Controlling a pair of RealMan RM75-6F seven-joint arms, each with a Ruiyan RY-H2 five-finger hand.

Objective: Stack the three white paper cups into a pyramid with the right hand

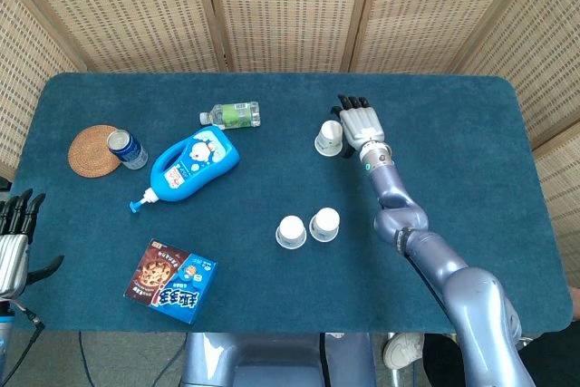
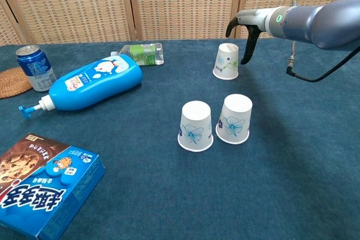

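Two white paper cups with blue flower prints stand upside down side by side mid-table, the left cup (image 1: 291,231) (image 2: 196,126) and the right cup (image 1: 324,224) (image 2: 234,118). A third cup (image 1: 329,139) (image 2: 226,61) stands upside down farther back. My right hand (image 1: 361,124) (image 2: 246,28) hovers just right of and above this third cup. Its fingers are spread and curved downward, holding nothing. Whether a finger touches the cup I cannot tell. My left hand (image 1: 15,235) hovers at the table's left edge with fingers apart and empty.
On the left lie a blue lotion pump bottle (image 1: 192,164) (image 2: 90,84), a small green-label water bottle (image 1: 232,114) (image 2: 140,53), a blue can (image 1: 126,149) (image 2: 34,68) beside a woven coaster (image 1: 91,149), and a cookie box (image 1: 170,281) (image 2: 39,186). A wicker screen (image 2: 180,4) backs the table.
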